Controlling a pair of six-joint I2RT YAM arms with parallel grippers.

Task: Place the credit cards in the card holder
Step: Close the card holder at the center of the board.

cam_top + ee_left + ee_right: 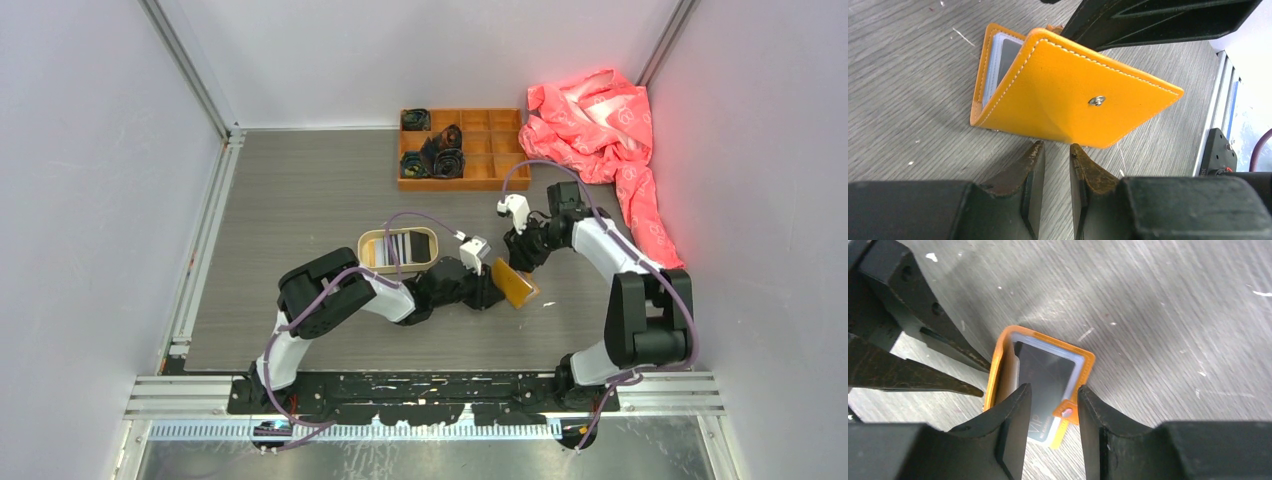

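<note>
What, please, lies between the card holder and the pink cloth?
The right arm's white forearm lies between the card holder and the pink cloth; the top view shows it.

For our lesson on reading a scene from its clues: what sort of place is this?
Probably a robotics lab test cell: two robot arms bolted to a grey table, plain white walls on aluminium framing, and staged props such as a mustard card holder.

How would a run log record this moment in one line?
left gripper: part open, near wallet cover | right gripper: open, straddling card | card: partly inside wallet
</note>
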